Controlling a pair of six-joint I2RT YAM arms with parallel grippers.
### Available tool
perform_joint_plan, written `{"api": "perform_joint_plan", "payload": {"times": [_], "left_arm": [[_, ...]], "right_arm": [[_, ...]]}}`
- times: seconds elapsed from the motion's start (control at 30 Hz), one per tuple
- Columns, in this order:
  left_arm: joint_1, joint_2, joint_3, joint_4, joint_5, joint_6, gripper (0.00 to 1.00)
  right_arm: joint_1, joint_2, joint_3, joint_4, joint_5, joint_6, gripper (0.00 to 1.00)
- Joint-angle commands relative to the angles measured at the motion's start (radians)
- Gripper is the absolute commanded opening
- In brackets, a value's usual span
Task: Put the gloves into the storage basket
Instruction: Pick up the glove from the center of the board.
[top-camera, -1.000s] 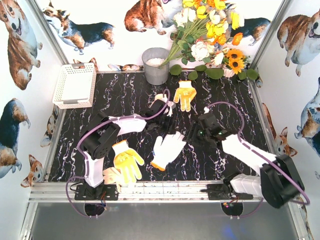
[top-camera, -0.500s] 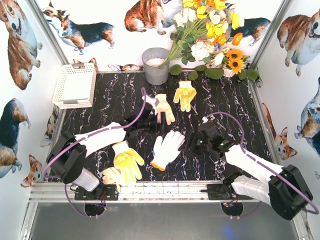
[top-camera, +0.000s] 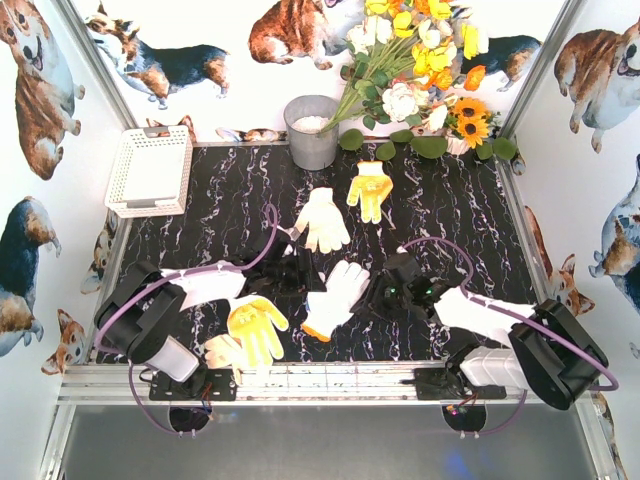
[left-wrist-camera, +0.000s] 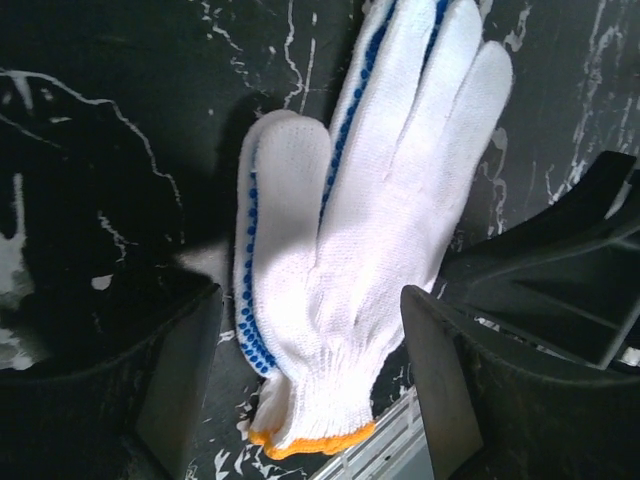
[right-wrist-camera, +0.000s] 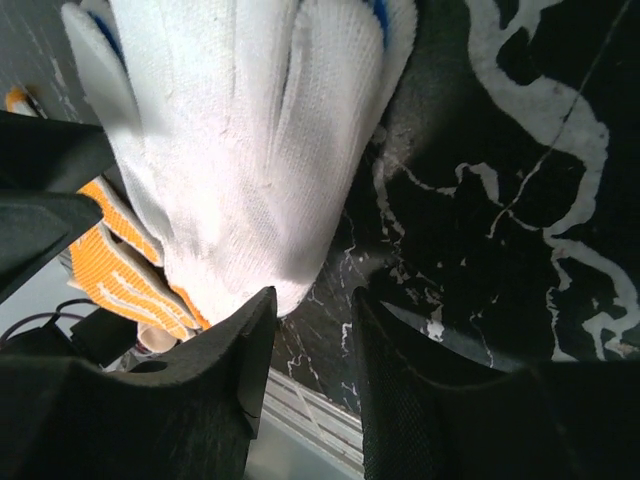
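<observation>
A white glove with an orange cuff (top-camera: 335, 297) lies at the table's middle front. My left gripper (top-camera: 298, 273) is open just left of it, and in the left wrist view (left-wrist-camera: 310, 335) its jaws stand either side of the glove's cuff end (left-wrist-camera: 350, 260). My right gripper (top-camera: 382, 290) is open a little and empty at the glove's right side (right-wrist-camera: 230, 150), its fingers (right-wrist-camera: 250, 340) by the lower palm. Another white glove (top-camera: 322, 218) and a yellow glove (top-camera: 370, 188) lie further back. A yellow glove (top-camera: 255, 325) and a pale glove (top-camera: 224, 350) lie near the left base. The white lattice storage basket (top-camera: 150, 170) stands at the far left.
A grey metal bucket (top-camera: 312, 130) stands at the back centre, with a bunch of flowers (top-camera: 420, 70) to its right. An aluminium rail (top-camera: 330, 380) runs along the near edge. Corgi-printed walls close in the sides and back.
My left gripper has let go of the white glove at the back and pulled back to the orange-cuffed glove. My right gripper has moved left and nearer, up to the same glove.
</observation>
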Motion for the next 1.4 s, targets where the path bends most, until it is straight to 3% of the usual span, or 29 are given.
{"api": "perform_joint_plan", "payload": {"times": [0.0,0.43,0.73,0.93,1.03,1.1,1.23,1.37], "left_arm": [[0.006,0.035,-0.028,0.086,0.056,-0.037,0.66],[0.006,0.057,-0.109,0.200,0.072,-0.094,0.57],[0.005,0.035,-0.161,0.346,0.078,-0.160,0.26],[0.005,0.001,-0.174,0.344,0.049,-0.152,0.18],[0.003,-0.016,-0.176,0.327,0.033,-0.121,0.09],[0.000,-0.020,-0.174,0.325,0.036,-0.099,0.00],[-0.006,-0.027,-0.168,0.332,0.051,-0.067,0.00],[-0.007,-0.056,-0.158,0.307,0.051,-0.012,0.00]], "right_arm": [[0.006,0.028,0.007,0.062,0.037,0.006,0.38],[0.006,0.115,0.005,0.079,0.062,0.009,0.35],[0.006,0.129,-0.002,0.092,0.074,0.012,0.35],[0.006,0.103,-0.002,0.078,0.087,0.011,0.35],[0.006,0.051,0.018,0.028,0.108,-0.018,0.35],[0.011,-0.006,0.060,-0.047,0.141,-0.066,0.38],[0.019,-0.074,0.135,-0.106,0.160,-0.163,0.46],[0.020,-0.067,0.155,0.018,0.066,-0.251,0.54]]}}
